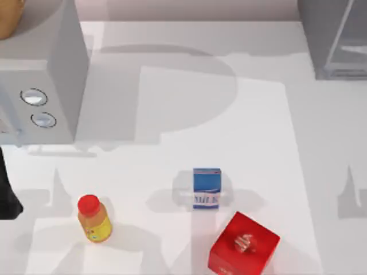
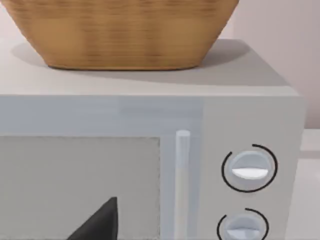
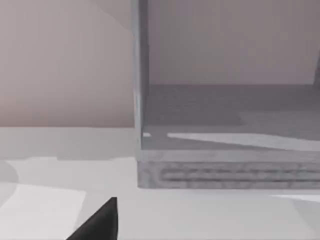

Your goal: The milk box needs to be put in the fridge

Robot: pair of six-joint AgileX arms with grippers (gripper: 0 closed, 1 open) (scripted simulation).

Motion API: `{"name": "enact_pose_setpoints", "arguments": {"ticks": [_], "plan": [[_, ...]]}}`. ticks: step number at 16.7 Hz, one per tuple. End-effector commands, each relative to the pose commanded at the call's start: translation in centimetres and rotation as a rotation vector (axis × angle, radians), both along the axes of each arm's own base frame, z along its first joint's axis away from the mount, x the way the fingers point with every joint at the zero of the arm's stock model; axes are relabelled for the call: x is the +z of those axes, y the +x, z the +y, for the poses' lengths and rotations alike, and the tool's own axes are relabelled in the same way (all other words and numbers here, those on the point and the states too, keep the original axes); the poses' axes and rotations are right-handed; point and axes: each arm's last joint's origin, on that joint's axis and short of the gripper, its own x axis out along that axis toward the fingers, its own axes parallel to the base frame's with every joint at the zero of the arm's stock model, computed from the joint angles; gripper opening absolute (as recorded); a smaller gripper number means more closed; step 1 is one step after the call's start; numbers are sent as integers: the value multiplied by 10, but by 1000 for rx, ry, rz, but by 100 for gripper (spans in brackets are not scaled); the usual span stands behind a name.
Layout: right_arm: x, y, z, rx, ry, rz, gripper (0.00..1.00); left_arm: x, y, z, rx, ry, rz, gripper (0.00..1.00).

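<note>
The milk box (image 1: 206, 188) stands upright in the lower centre on the tabletop (image 1: 172, 114), well apart from the fridge (image 1: 335, 40) at upper right. I cannot tell either end effector's state.

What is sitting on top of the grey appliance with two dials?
A woven basket rests on the appliance. The basket's contents cannot be seen; its wall hides the inside.

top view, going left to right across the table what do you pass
grey box appliance with two round dials → orange juice bottle → milk box → red cube box → fridge
</note>
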Motion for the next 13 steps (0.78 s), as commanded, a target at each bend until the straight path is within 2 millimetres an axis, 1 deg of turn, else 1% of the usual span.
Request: {"name": "enact_pose_setpoints", "arguments": {"ticks": [4, 8, 11, 13], "plan": [[3, 1, 1, -3, 18, 17, 100, 0, 0, 0, 0, 0, 0, 100], [22, 10, 12, 11, 108, 123, 100, 0, 0, 0, 0, 0, 0, 100], [39, 27, 31, 34, 181, 259, 100, 0, 0, 0, 0, 0, 0, 100], [49, 44, 52, 46, 213, 361, 100, 0, 0, 0, 0, 0, 0, 100]]}}
